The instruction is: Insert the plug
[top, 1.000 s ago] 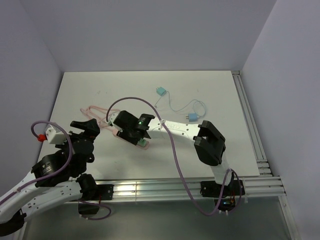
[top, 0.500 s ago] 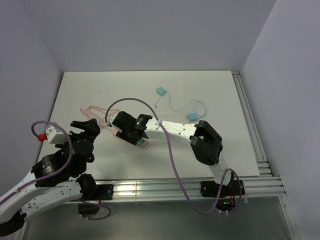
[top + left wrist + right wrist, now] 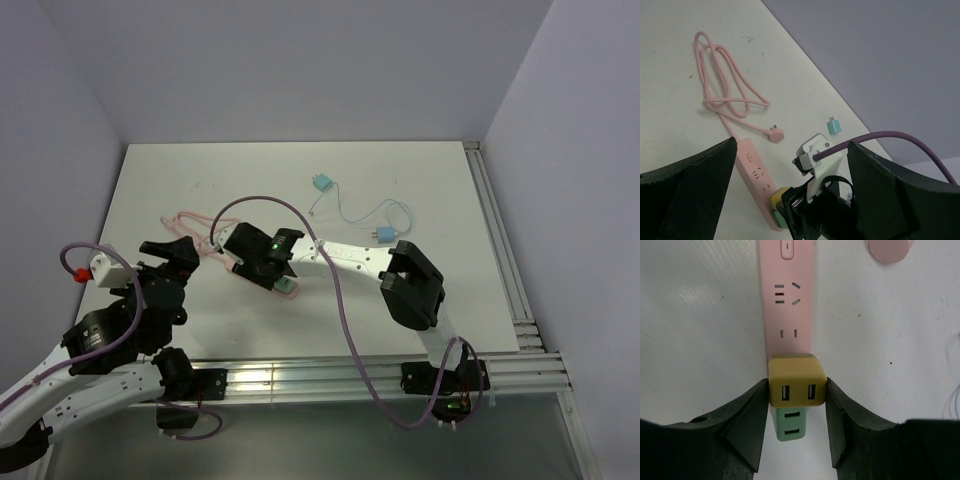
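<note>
Right arm shifted; plug yellow, cubic.

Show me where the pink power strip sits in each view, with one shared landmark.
Top external: pink power strip centre-left, partly hidden.
Left wrist: bottom centre, diagonal.
Right wrist: top centre, vertical, above the yellow adapter.
Shared landmark: green adapter at the strip's end.

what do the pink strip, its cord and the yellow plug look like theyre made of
Strip: looks like hard moulded plastic, matte pink; smooth flat face with crisply cut slots.
Cord: likely a rubbery or vinyl sheath, matte pink; it lies in soft loose loops.
Plug: probably hard plastic, matte mustard yellow; rounded moulded corners and clean-cut ports.
</note>
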`<move>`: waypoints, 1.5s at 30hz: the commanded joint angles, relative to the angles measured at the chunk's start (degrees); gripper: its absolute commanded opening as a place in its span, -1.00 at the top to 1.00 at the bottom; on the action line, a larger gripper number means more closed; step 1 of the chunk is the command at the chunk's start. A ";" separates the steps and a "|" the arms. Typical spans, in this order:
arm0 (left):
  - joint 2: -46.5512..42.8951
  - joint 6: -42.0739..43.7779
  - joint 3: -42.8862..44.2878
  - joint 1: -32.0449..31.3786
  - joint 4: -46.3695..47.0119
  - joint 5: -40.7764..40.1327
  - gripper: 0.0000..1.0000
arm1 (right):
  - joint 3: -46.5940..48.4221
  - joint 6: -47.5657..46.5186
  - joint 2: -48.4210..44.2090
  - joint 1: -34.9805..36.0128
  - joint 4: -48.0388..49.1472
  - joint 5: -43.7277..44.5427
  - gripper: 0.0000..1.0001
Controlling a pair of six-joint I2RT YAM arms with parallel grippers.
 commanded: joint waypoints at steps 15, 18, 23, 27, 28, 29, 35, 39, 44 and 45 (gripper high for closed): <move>-0.18 2.83 -0.48 -0.14 3.06 0.77 -0.94 | 2.42 0.36 1.16 0.13 -4.79 -1.99 1.00; 0.00 2.75 0.04 -0.14 2.53 0.77 -0.94 | 2.77 0.63 1.86 0.13 -4.79 -2.35 1.00; -0.35 2.83 0.05 -0.14 2.53 0.68 -0.94 | 3.12 0.71 3.44 0.13 -4.97 -1.99 1.00; -0.44 3.89 0.13 -0.14 3.41 0.77 -0.94 | 1.72 1.50 3.80 -0.40 -4.71 -1.56 1.00; -0.44 3.89 0.13 -0.14 3.41 0.85 -0.94 | 0.58 1.77 3.62 -0.49 -4.53 -1.73 1.00; -0.44 3.89 0.22 -0.14 3.23 0.77 -0.94 | -0.38 2.03 3.01 -0.49 -4.18 -1.64 1.00; -0.35 4.76 0.05 -0.14 4.63 1.03 -0.93 | -5.49 4.31 1.69 -0.57 -1.72 -1.82 1.00; 0.09 4.86 0.13 -0.14 4.56 1.47 -0.93 | -6.63 5.02 2.30 -0.58 -1.11 -2.78 1.00; 0.35 3.36 0.40 -0.14 3.06 1.29 -0.94 | -6.99 4.06 4.06 -0.66 -0.75 -3.75 1.00; 0.27 3.53 0.31 -0.14 3.32 1.29 -0.94 | -6.72 4.05 4.50 -0.58 -1.36 -3.92 1.00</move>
